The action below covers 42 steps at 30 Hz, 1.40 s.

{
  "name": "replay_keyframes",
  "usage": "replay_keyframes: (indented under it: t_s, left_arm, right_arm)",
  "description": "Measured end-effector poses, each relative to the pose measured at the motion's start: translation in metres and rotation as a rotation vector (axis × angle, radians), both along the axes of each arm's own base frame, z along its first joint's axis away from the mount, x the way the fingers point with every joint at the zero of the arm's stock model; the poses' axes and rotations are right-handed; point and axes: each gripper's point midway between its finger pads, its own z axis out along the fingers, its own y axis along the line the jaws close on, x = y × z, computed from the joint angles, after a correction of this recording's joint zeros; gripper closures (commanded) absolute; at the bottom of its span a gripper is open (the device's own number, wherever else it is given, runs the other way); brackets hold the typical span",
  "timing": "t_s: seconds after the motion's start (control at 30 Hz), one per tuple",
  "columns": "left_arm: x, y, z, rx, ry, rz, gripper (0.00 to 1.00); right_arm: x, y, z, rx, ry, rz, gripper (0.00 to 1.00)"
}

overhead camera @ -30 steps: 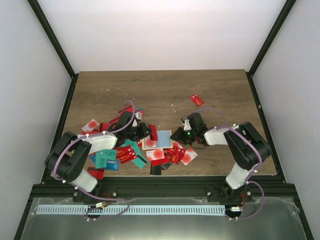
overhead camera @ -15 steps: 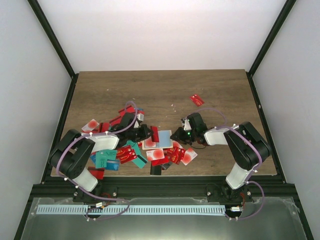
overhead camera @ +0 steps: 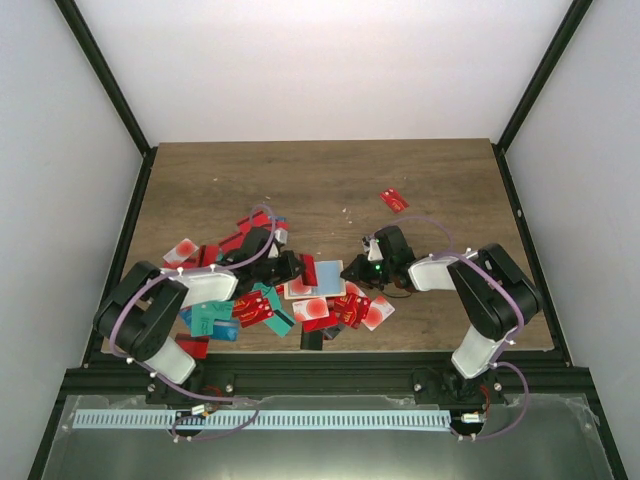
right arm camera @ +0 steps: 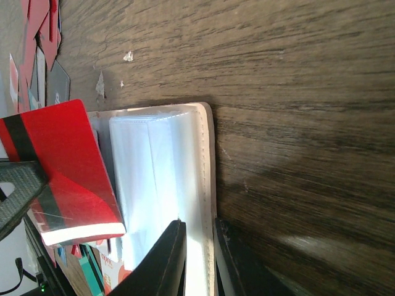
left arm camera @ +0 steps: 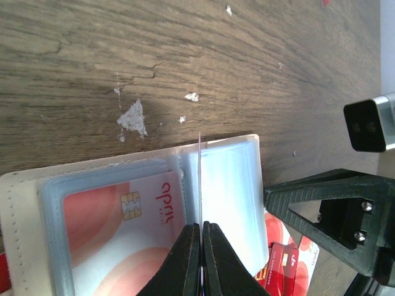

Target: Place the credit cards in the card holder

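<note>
The left gripper (left arm camera: pixel 201 242) is pinched shut on a red card (right arm camera: pixel 62 154), holding it on edge right over the open card holder (left arm camera: pixel 231 185). The holder lies flat at the near middle of the desk (overhead camera: pixel 330 180), among loose credit cards (overhead camera: pixel 255 308). The right gripper (right arm camera: pixel 199 246) clamps the holder's right edge, pinning it down. The empty sleeve sits just right of the card's edge. The left wrist view shows the card only as a thin line, while the right wrist view shows its tilted red face.
</note>
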Motion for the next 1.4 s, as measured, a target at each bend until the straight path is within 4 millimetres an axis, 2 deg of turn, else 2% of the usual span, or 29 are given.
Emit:
replay_keyframes:
  t_s: [0.2, 0.5, 1.1, 1.4]
  left_arm:
    - [0.002, 0.007, 0.009, 0.036, -0.045, 0.011, 0.96]
    - [-0.001, 0.003, 0.001, 0.033, -0.027, -0.016, 0.96]
    - [-0.001, -0.002, 0.005, 0.006, -0.03, -0.019, 0.96]
    - [-0.001, -0.001, 0.019, -0.007, -0.055, -0.011, 0.96]
  right_arm:
    - [0.0, 0.0, 0.0, 0.002, 0.001, 0.001, 0.84]
    - [0.0, 0.0, 0.0, 0.002, 0.001, 0.001, 0.84]
    - [0.0, 0.0, 0.0, 0.004, -0.002, 0.001, 0.84]
    - [0.0, 0.0, 0.0, 0.005, -0.004, 0.001, 0.84]
